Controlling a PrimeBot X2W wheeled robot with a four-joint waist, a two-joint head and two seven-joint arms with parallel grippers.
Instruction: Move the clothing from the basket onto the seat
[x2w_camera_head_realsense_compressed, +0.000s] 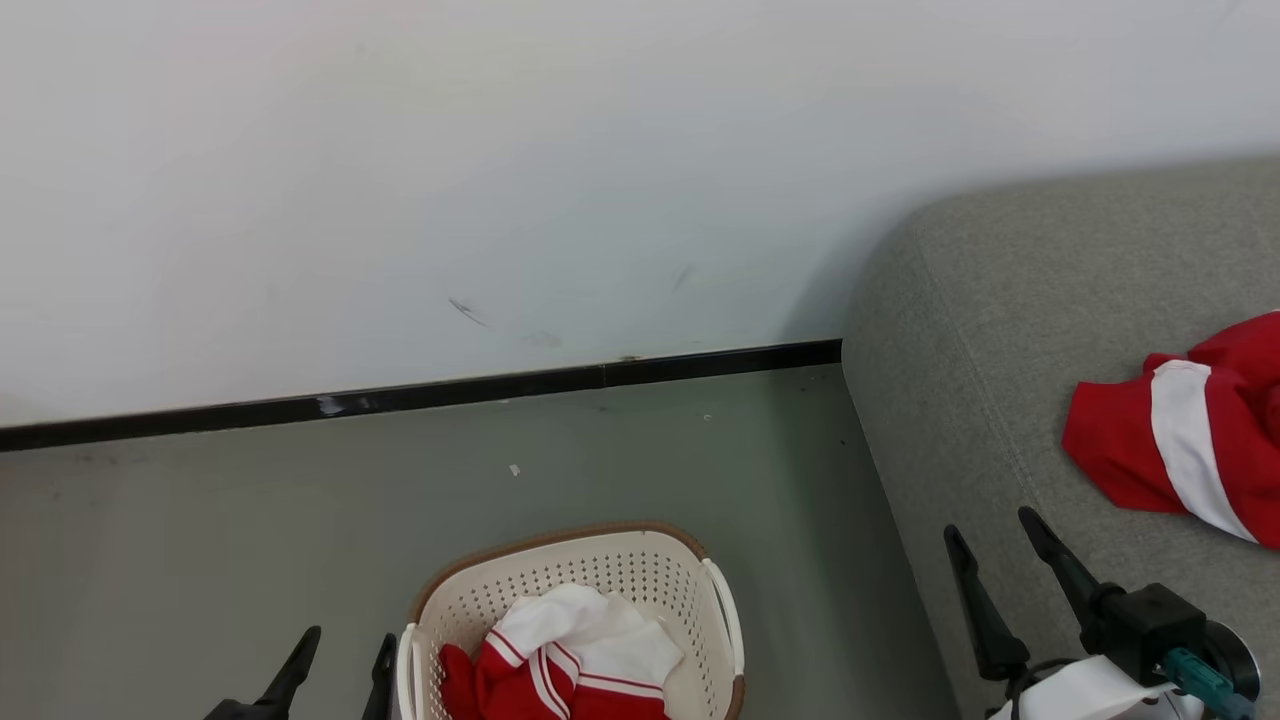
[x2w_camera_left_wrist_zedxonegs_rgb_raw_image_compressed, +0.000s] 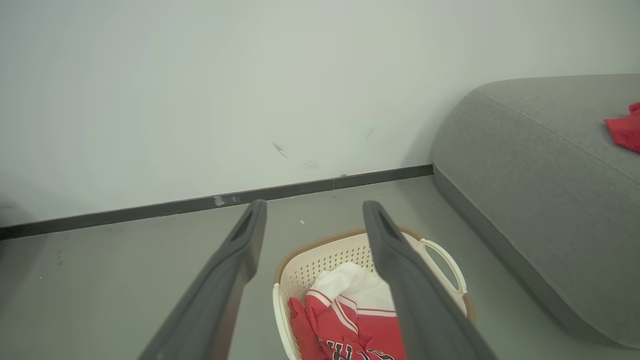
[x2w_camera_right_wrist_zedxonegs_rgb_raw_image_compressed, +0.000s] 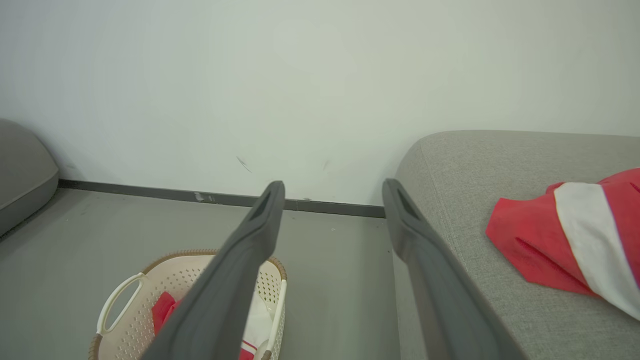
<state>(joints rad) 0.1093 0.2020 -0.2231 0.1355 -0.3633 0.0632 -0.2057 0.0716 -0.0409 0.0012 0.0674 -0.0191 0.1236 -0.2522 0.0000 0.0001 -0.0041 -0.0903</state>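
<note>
The seat (x2w_camera_head_realsense_compressed: 1000, 330) on your right already carries one red garment (x2w_camera_head_realsense_compressed: 1180, 440); the basket (x2w_camera_head_realsense_compressed: 600, 570) on the floor holds the remaining clothing (x2w_camera_head_realsense_compressed: 560, 665) in a heap. The left tool (x2w_camera_head_realsense_compressed: 350, 636), beside the basket, and the right tool (x2w_camera_head_realsense_compressed: 989, 523), over the seat's edge, are both spread and empty. Drop the left into the heap's middle and pinch a thick fold.

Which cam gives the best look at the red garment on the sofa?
Right wrist view: the garment is largest there, with its white stripe clear, though cut at the frame edge. Head view shows it smaller, also cut off. Left wrist view catches just a red corner.
</note>
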